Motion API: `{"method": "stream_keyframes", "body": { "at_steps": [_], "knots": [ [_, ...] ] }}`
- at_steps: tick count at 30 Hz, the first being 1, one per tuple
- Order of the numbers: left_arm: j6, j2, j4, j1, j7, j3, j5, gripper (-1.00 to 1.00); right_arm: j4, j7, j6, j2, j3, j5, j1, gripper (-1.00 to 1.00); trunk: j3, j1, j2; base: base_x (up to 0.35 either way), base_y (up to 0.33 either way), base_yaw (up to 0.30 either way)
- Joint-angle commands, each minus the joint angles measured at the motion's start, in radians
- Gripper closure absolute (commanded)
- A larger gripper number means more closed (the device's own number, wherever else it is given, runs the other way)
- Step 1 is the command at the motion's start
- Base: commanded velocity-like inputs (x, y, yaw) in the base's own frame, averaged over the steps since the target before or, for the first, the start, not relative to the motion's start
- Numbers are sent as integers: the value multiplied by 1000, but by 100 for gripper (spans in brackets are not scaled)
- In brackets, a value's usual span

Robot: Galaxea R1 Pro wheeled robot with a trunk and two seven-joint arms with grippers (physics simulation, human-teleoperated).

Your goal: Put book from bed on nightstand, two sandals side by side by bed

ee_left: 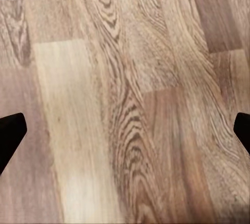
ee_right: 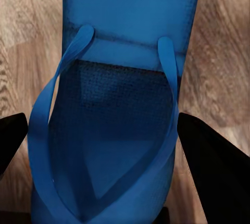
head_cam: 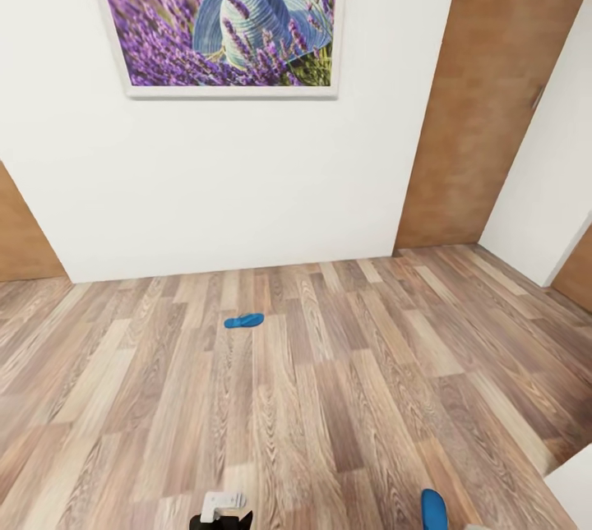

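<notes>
— Right claw [ee_right: 104, 130] of mine: what does it have?
— It pinches 1 blue sandal [ee_right: 112, 104] between its 2 fingers. My left claw [ee_left: 125, 130] is spread over bare floor [ee_left: 125, 78].
— And the other sandal [head_cam: 244, 320]?
— Well apart, on the planks near the white wall [head_cam: 205, 185] under the lavender picture [head_cam: 218, 12].
— Any risk?
— I judge the thin sole may slip and twist, because the grip is only at its edges.

two blue sandals [head_cam: 244, 320] [head_cam: 433, 509] well apart
</notes>
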Motion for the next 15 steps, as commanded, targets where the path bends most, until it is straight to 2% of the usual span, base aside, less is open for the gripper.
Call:
{"method": "stream_keyframes", "body": {
  "at_steps": [1, 15],
  "knots": [
    [-4, 0, 1, -1, -1, -7, 10, -100, 1, 5, -1, 0, -8, -3, -1, 100, -1, 0, 0, 309, 0, -6],
    [-3, 0, 1, -1, -1, -7, 10, -100, 1, 5, -1, 0, -8, -3, -1, 100, -1, 0, 0, 310, 0, -1]
  ]
}}
